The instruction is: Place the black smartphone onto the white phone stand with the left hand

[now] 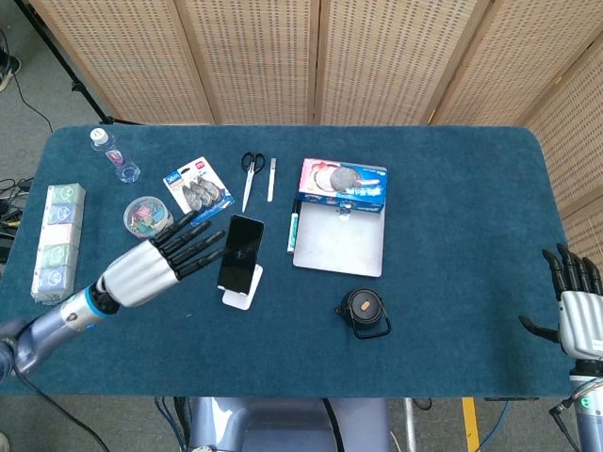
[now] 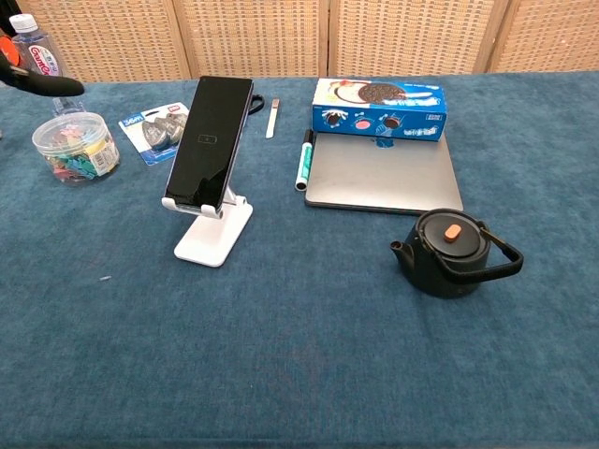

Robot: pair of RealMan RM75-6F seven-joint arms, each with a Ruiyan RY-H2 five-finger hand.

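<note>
The black smartphone (image 1: 241, 253) (image 2: 210, 141) leans tilted back on the white phone stand (image 1: 241, 295) (image 2: 214, 233), near the table's left middle. My left hand (image 1: 162, 261) hovers left of the phone, apart from it, fingers spread and empty. In the chest view only the tips of its fingers (image 2: 42, 84) show at the upper left edge. My right hand (image 1: 575, 301) hangs past the table's right front corner, fingers apart and holding nothing.
A black kettle (image 1: 364, 312) (image 2: 456, 250) sits right of the stand. Behind it lie a grey laptop (image 2: 384, 171), a blue cookie box (image 2: 378, 107) and a green marker (image 2: 303, 161). A clip jar (image 2: 74, 148), blister pack (image 2: 155, 131), scissors (image 1: 251, 173), bottle (image 1: 113, 153) and tissue packs (image 1: 56, 239) stand at left.
</note>
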